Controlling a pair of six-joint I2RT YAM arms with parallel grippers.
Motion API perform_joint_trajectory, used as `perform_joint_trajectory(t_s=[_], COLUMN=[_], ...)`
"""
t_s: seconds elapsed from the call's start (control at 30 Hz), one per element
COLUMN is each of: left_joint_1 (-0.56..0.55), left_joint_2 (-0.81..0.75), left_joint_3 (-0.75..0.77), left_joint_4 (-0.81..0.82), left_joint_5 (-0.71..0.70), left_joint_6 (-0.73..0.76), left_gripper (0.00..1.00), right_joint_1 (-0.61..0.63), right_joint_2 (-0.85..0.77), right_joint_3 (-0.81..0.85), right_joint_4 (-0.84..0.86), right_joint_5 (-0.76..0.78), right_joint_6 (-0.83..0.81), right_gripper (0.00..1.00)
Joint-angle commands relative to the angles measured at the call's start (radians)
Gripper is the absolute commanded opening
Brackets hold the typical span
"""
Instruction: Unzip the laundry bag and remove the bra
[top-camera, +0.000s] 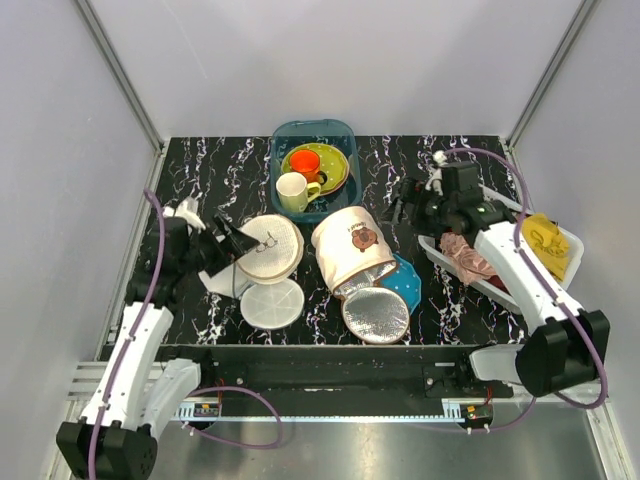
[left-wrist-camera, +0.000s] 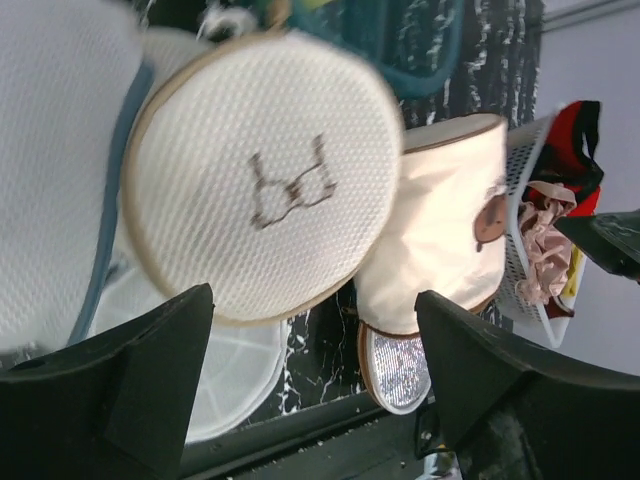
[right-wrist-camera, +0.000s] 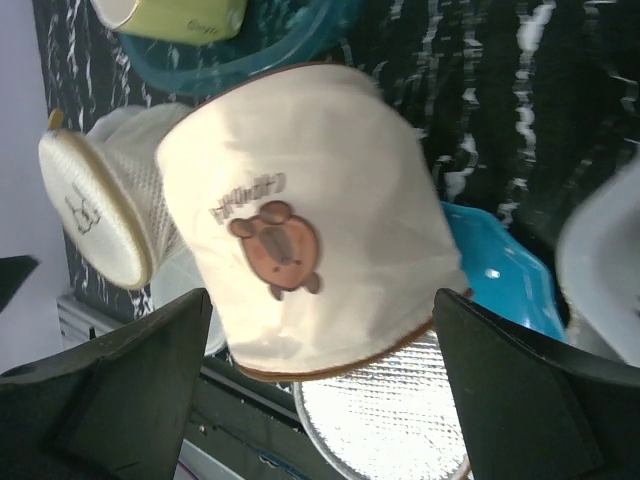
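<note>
— Well, where's the laundry bag (top-camera: 270, 247) sitting?
— Left of the middle of the black marbled table (top-camera: 200, 170). It's tilted, so the round face with the little bra sketch looks up and towards the left arm. Its lower rim overlaps a flat white mesh disc (top-camera: 271, 304). The cream cylinder bag (top-camera: 345, 245) with the brown cartoon badge lies on its side just to the right.
— And the left claw (left-wrist-camera: 312, 295)?
— Spread wide, holding nothing. Its two fingers sit at the bag's left side, with the drawn face straight ahead of them. Whether a fingertip touches the mesh, I can't tell.
— Is the zip undone?
— Can't say. From the left wrist camera I see a grey-blue band running round the domed part, nothing clearer. The mesh hides whatever is inside.
— The right claw (right-wrist-camera: 322, 295)?
— Also gaping and empty, hanging above the table to the right of the cream bag, well apart from the laundry bag. A white basket (top-camera: 437, 258) of pink and red cloth lies under that arm, and the cream bag's silver lid (top-camera: 376, 315) lies open in front of it
</note>
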Motion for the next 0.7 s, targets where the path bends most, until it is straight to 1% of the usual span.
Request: perform_joint_trajectory(t_s=[0.0, 0.03, 0.1, 0.17, 0.2, 0.27, 0.3, 0.33, 0.37, 0.43, 0.47, 0.5, 0.67], left_joint_1=[0.002, 0.002, 0.002, 0.002, 0.002, 0.002, 0.002, 0.002, 0.005, 0.007, 0.007, 0.008, 0.008], left_joint_2=[-0.050, -0.050, -0.051, -0.042, -0.022, 0.010, 0.028, 0.074, 0.093, 0.133, 0.139, 0.137, 0.053], left_joint_3=[-0.153, -0.167, -0.214, -0.237, -0.260, -0.277, -0.289, -0.293, -0.290, -0.250, -0.235, -0.219, -0.159], left_joint_4=[0.085, 0.095, 0.117, 0.166, 0.225, 0.281, 0.334, 0.332, 0.329, 0.287, 0.263, 0.217, 0.149], left_joint_5=[-0.055, -0.053, -0.052, -0.041, -0.009, 0.020, 0.042, 0.039, 0.042, 0.036, 0.030, 0.005, -0.045], left_joint_6=[-0.244, -0.256, -0.267, -0.265, -0.262, -0.259, -0.255, -0.256, -0.249, -0.227, -0.203, -0.189, -0.129], left_gripper=[0.87, 0.88, 0.88, 0.89, 0.88, 0.81, 0.76, 0.50, 0.33, 0.04, 0.00, 0.00, 0.00], right_joint_1=[0.138, 0.189, 0.237, 0.311, 0.339, 0.399, 0.415, 0.425, 0.441, 0.465, 0.468, 0.476, 0.485], right_joint_2=[0.076, 0.090, 0.131, 0.188, 0.208, 0.269, 0.288, 0.306, 0.334, 0.360, 0.381, 0.391, 0.457], right_joint_3=[0.120, 0.152, 0.187, 0.247, 0.268, 0.328, 0.343, 0.372, 0.385, 0.414, 0.422, 0.428, 0.457], right_joint_4=[0.027, 0.034, 0.060, 0.077, 0.077, 0.076, 0.074, 0.076, 0.077, 0.077, 0.070, 0.068, 0.045], right_joint_5=[0.058, 0.067, 0.074, 0.069, 0.066, 0.064, 0.061, 0.052, 0.052, 0.041, 0.035, 0.031, -0.014], right_joint_6=[-0.007, -0.007, -0.011, -0.024, -0.030, -0.039, -0.041, -0.042, -0.042, -0.041, -0.039, -0.039, -0.038], right_gripper=[1.00, 1.00, 1.00, 1.00, 1.00, 1.00, 1.00, 1.00, 1.00, 1.00, 1.00, 1.00, 1.00])
